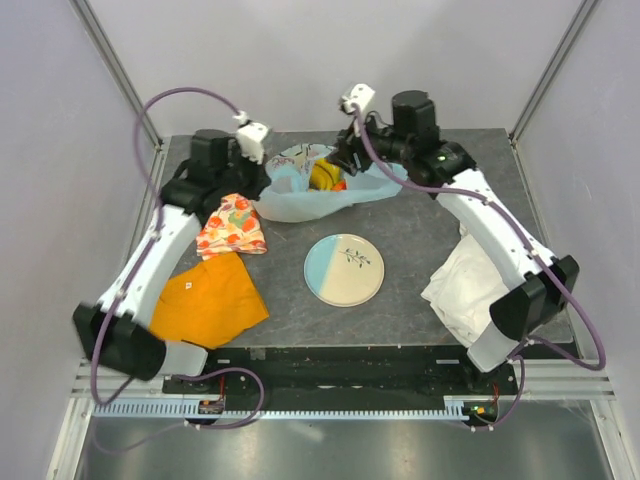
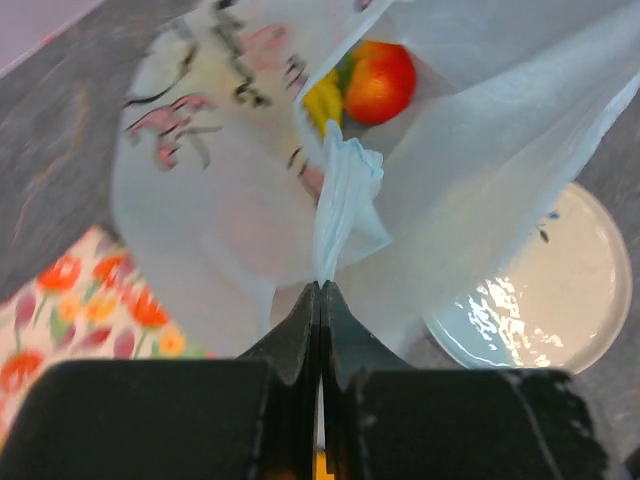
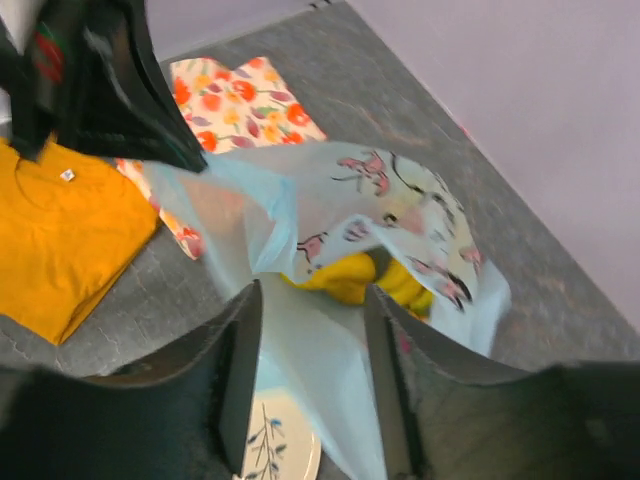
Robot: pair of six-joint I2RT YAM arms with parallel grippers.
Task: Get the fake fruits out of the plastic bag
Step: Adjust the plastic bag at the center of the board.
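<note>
The light-blue plastic bag (image 1: 300, 195) with pink print lies at the back middle of the table. Yellow bananas (image 1: 322, 175) and a red fruit (image 1: 339, 184) show in its mouth. My left gripper (image 2: 320, 285) is shut on a bunched fold of the bag (image 2: 345, 200); the red fruit (image 2: 380, 80) and a banana (image 2: 322, 100) sit beyond it. My right gripper (image 3: 312, 295) is open and hangs over the bag's mouth (image 3: 330, 330), with the bananas (image 3: 350, 275) just past its fingertips. The small yellow-orange fruit is hidden.
A blue-and-cream plate (image 1: 344, 269) lies in the middle. A fruit-patterned cloth (image 1: 232, 226) and an orange cloth (image 1: 207, 299) lie on the left. A white cloth (image 1: 462, 285) lies under the right arm.
</note>
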